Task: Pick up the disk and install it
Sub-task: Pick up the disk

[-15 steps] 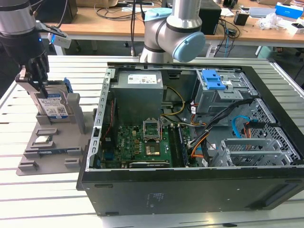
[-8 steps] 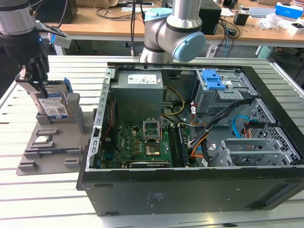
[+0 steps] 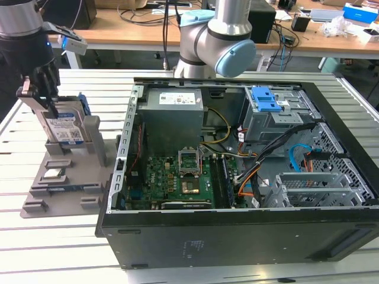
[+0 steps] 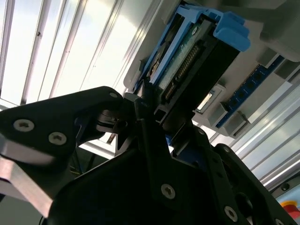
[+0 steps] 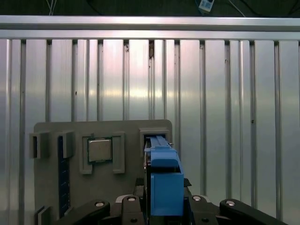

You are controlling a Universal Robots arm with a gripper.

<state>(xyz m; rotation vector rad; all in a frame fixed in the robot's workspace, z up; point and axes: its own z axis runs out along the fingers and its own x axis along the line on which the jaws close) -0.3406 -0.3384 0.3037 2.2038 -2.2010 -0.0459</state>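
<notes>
- Upper left of the exterior view: the gripper (image 3: 40,97) holds the disk (image 3: 64,129) between its jaws.
- The disk stands upright in a grey holder (image 3: 59,183) on the bench (image 3: 47,248).

Robotics lab or electronics workshop. Open desktop computer case (image 3: 237,236) lies on slatted aluminium table (image 3: 59,254); robot arm base (image 3: 204,41) just behind case; wooden desks (image 3: 118,35) with cables (image 3: 139,13), boxes (image 3: 360,12) further behind.

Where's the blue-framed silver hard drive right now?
Exterior view's left: the silver-grey disk with blue frame stands upright in the grey holder tray, outside the open black computer case, under the gripper.
</notes>
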